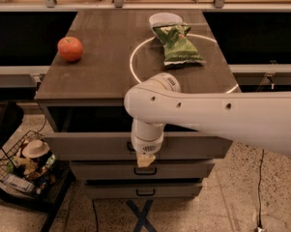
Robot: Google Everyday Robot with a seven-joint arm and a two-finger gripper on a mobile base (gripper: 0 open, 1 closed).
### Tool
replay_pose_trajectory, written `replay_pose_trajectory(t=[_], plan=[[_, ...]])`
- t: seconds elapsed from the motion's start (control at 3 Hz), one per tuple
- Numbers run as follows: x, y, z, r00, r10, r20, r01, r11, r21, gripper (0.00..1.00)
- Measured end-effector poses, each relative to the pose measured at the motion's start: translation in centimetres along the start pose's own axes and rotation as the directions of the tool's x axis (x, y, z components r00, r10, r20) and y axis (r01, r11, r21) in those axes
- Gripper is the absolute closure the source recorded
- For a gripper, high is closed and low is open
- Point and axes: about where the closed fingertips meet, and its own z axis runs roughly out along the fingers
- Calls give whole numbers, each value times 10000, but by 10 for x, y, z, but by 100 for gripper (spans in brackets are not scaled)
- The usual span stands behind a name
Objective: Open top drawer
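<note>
Lower centre, the tool [145, 161] sits before the top drawer [87, 146] front's lower edge; clenched or released, I cannot tell. The green bag [176, 45] on the tabletop [101, 74] has unreadable print.

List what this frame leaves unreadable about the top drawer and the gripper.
- Camera view: the top drawer's handle is covered by the arm's wrist.
- Camera view: the gripper points down, low on that drawer's front. Whether it has hold of the handle is hidden by the wrist.
- Camera view: the drawer's inside is dark and crossed by the arm.
</note>
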Motion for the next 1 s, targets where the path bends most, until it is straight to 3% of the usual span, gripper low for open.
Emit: replay_pose_trajectory(t=[0.33,0.67,1.0], plan=[[0,0,0,10000,-7,-12,7,10000,2,87],[0,1,0,10000,-8,-13,8,10000,2,100],[0,1,0,10000,-11,-14,11,10000,6,100]])
